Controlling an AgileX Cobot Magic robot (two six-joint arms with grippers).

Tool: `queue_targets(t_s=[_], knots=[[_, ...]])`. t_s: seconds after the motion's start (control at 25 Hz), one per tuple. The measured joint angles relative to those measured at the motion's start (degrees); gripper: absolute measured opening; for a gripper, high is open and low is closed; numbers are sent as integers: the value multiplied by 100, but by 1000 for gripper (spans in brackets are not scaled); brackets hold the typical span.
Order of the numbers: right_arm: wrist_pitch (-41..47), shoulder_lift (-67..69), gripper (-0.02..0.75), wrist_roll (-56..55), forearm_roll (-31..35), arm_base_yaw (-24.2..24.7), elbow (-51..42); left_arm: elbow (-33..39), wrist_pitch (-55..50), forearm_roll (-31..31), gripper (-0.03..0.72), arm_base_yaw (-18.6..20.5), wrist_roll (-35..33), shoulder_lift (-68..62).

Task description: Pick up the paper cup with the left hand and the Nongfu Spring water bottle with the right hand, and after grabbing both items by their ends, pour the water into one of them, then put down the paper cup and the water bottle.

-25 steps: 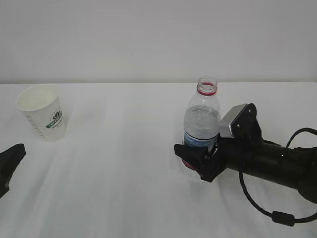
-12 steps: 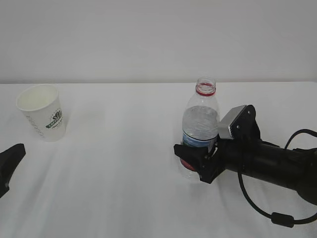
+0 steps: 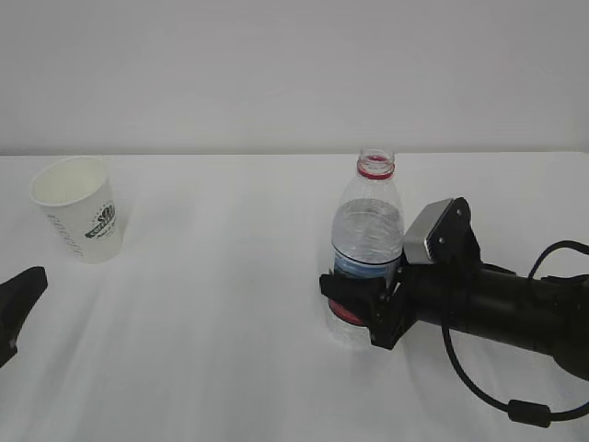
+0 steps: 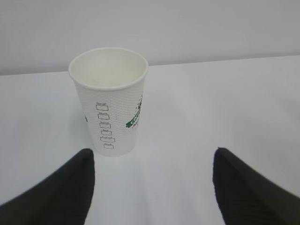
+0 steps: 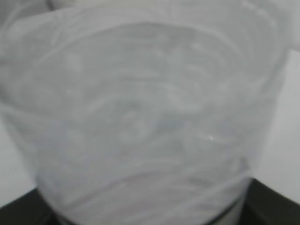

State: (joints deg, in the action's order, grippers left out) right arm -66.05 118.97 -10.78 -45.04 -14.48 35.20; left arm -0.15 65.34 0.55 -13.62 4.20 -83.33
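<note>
The Nongfu Spring water bottle point(image 3: 368, 230) stands uncapped right of centre, with clear water point(image 3: 366, 247) inside. My right gripper point(image 3: 359, 308) comes in from the right and is shut on the bottle's lower part at the red label. In the right wrist view the bottle point(image 5: 140, 117) fills the picture, with dark fingertips point(image 5: 274, 204) at the bottom corners. The paper cup point(image 3: 78, 210) stands upright and empty at the far left. In the left wrist view my left gripper point(image 4: 152, 187) is open, short of the cup point(image 4: 110, 103), which sits ahead and slightly left of the gap.
The white table point(image 3: 221, 350) runs back to a plain white wall. A black cable point(image 3: 488, 391) loops beside the right arm on the table. One left finger point(image 3: 20, 293) shows at the picture's left edge.
The right gripper's jaws have narrowed on the bottle, and bottle and gripper have shifted slightly left and nearer. The left gripper and the cup have not moved.
</note>
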Motion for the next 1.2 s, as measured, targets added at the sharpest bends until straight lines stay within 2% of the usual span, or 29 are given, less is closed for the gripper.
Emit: queue_targets(t_s=[0.2,0.44,0.8,1.2], knots=[[21,-39,484,-36,-265,-5,0,0,0,0,577,0,0,0],[788,-640,482,-90,-422,-5,0,0,0,0,577,0,0,0],[825,-1368,479,-518,-649,-5,-22,0,0,0,577,0,0,0],[897,-1994,478,-586,-764,-5,-464,0,4,0,577,0,0,-255]])
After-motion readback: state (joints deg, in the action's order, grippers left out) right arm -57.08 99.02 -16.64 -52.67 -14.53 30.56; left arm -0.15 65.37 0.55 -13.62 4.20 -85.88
